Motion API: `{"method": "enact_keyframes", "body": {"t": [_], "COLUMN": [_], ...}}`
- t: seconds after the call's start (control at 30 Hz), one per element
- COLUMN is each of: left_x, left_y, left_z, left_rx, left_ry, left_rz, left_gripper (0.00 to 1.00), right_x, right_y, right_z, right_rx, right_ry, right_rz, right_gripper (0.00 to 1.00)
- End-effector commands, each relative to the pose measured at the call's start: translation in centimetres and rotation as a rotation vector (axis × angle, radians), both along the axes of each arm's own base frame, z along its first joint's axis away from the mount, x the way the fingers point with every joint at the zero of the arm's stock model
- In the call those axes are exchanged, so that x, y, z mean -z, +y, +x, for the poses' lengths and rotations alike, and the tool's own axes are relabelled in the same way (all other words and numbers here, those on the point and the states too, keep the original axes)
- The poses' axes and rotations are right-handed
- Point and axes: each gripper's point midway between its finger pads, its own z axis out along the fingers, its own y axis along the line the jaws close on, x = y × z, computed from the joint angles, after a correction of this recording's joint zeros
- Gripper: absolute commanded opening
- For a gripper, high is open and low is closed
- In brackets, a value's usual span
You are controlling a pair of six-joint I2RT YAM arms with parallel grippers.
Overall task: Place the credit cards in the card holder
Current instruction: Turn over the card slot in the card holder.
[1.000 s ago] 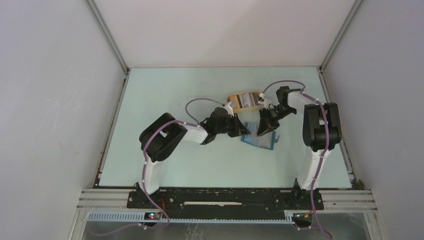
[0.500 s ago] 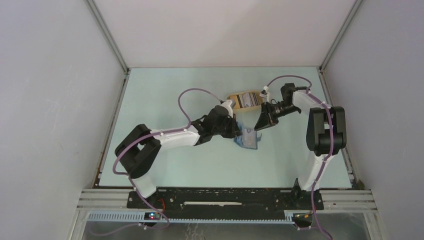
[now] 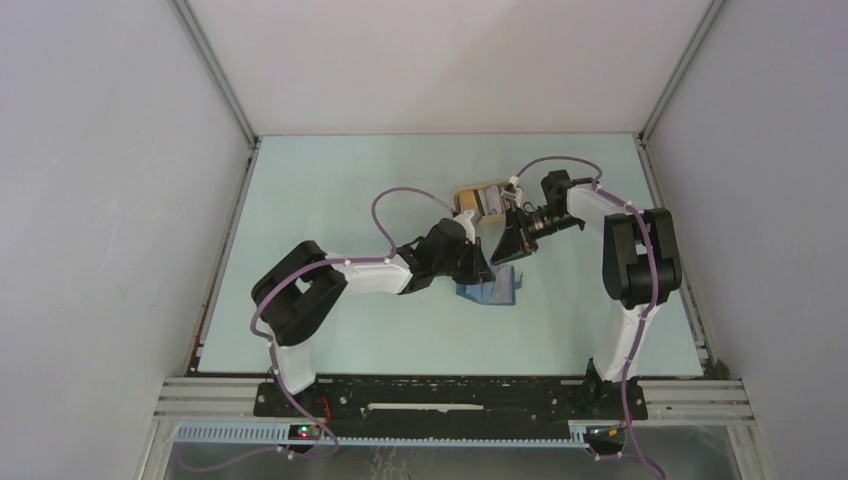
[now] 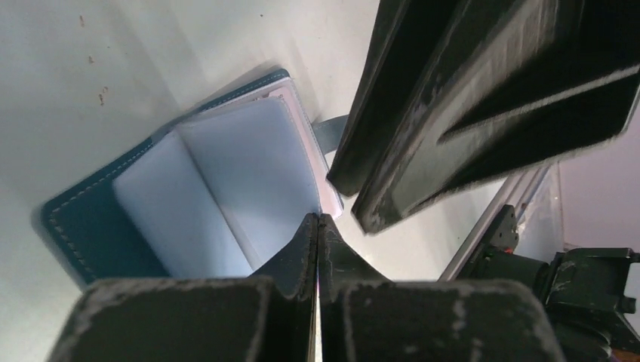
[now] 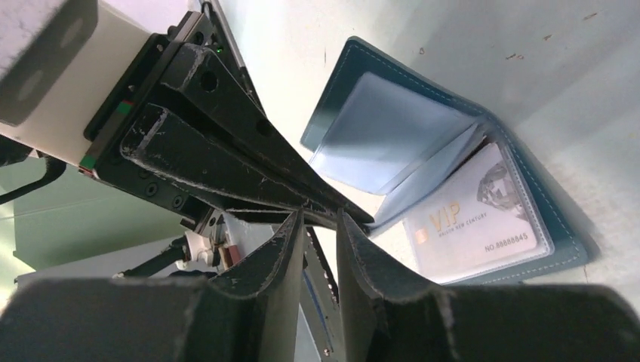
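The teal-blue card holder [image 3: 495,293] lies open on the table between my two grippers. Its light blue sleeves show in the left wrist view [image 4: 226,188] and the right wrist view [image 5: 377,136]. A whitish VIP card [image 5: 468,215] sits inside one clear sleeve. My left gripper [image 3: 480,272] is shut, its tips [image 4: 318,220] pinched on the edge of a sleeve. My right gripper [image 3: 507,248] hovers just above the holder's far edge. Its jaws [image 5: 317,219] are a narrow gap apart with nothing between them. More credit cards [image 3: 490,200] lie in the tray.
A tan oval tray [image 3: 466,196] stands just behind the card holder, close to the right gripper. The right gripper's fingers [image 4: 468,98] crowd the left wrist view, and the left gripper's fingers [image 5: 249,162] cross the right wrist view. The enclosure walls stand at the left, the back and the right.
The card holder has slid left and nearer to the arms. The right gripper moved left with it, and stays just above it.
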Motion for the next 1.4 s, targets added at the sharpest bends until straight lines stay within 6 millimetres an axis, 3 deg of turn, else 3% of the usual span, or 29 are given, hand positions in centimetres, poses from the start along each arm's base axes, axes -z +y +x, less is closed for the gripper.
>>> {"method": "enact_keyframes", "body": {"t": [0.0, 0.27, 0.47, 0.63, 0.87, 1.1, 1.37], "left_x": [1.5, 2.1, 2.2, 1.9, 2.7, 2.2, 2.1], "left_y": [0.4, 1.0, 2.2, 3.7, 6.1, 6.9, 8.5], "left_z": [0.3, 0.1, 0.5, 0.3, -0.2, -0.5, -1.3], "left_rx": [-0.022, -0.039, -0.076, -0.115, -0.175, -0.189, -0.212], "left_ry": [0.087, 0.148, 0.152, 0.142, 0.129, 0.112, 0.104], "left_rz": [-0.084, -0.169, -0.179, -0.197, -0.163, -0.166, -0.162], "left_gripper": [0.00, 0.00, 0.00, 0.00, 0.00, 0.00, 0.00], "right_x": [0.9, 2.5, 0.7, 1.2, 3.8, 6.5, 9.5], "right_y": [0.6, 0.2, 0.0, 0.2, 1.6, 3.8, 4.0], "right_z": [0.3, 0.7, 0.6, 0.4, -0.1, -1.0, -1.5], "right_rx": [0.010, 0.051, 0.035, 0.017, -0.015, -0.074, -0.106], "right_ry": [-0.002, 0.039, 0.001, -0.021, -0.014, -0.057, -0.063], "right_rz": [-0.033, -0.076, 0.009, -0.030, -0.152, -0.305, -0.450], "right_gripper": [0.31, 0.28, 0.28, 0.28, 0.28, 0.27, 0.23]}}
